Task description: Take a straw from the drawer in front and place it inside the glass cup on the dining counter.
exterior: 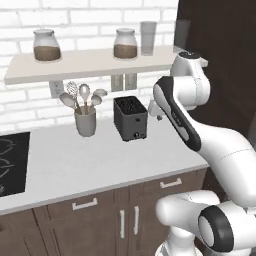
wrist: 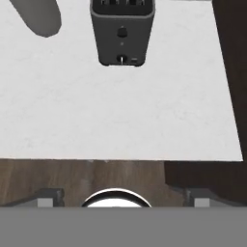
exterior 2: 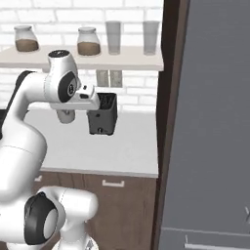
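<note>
Gripper [exterior 2: 99, 101] hangs above the white worktop [exterior: 75, 160], just in front of the toaster's upper edge as the right base view shows it, and points down. In the hand view its two fingertips [wrist: 49, 197] sit far apart at the bottom corners with nothing between them, so the jaws are spread and empty.

Below them, a drawer [exterior: 170, 187] runs just under the worktop's front edge. Its dark brown front is flush with the cabinet and shut, with a pale bar handle [exterior: 171, 183] in the middle. A second drawer front [exterior: 82, 206] with the same kind of handle lies to its left, also shut, and cabinet doors stand under both.

On the worktop the black toaster [exterior: 131, 119] stands near the back wall. A grey pot of spoons and a whisk [exterior: 86, 122] is near it on the left, apart from it. A black cooktop [exterior: 12, 160] is set into the worktop at the far left.

Above, a pale shelf [exterior: 75, 65] on the white brick wall carries two lidded jars of brown stuff [exterior: 46, 46] and two tall grey tumblers [exterior: 148, 37]. A tall dark cabinet side [exterior 2: 168, 97] closes the worktop's right end, with a grey panel [exterior 2: 215, 122] beyond it.
</note>
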{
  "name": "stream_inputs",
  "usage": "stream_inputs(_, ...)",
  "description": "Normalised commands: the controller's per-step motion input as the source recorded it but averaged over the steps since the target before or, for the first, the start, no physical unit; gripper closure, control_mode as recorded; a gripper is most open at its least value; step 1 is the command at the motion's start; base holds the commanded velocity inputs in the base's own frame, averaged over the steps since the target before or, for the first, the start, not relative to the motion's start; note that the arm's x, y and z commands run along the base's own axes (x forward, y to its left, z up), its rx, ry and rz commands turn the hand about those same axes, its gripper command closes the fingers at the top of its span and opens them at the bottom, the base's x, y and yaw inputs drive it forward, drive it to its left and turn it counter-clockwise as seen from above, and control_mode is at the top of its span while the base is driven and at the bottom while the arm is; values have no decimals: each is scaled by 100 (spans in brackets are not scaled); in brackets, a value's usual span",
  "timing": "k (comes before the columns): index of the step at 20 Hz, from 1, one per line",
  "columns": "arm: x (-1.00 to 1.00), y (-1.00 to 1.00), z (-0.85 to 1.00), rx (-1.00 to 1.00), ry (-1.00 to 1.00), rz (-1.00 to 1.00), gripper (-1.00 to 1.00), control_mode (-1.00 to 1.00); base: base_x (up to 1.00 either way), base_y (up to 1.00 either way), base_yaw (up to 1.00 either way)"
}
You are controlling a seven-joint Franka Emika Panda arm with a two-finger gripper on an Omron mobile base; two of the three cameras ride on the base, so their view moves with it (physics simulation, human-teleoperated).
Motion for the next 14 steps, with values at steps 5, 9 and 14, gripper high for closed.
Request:
stream_inputs(5,0,0,0,0,0,0,-100,100,0,65,-51)
stream_inputs(9,0,0,0,0,0,0,-100,100,0,67,-70)
stream_inputs(14,0,0,0,0,0,0,-100,100,0,61,-72)
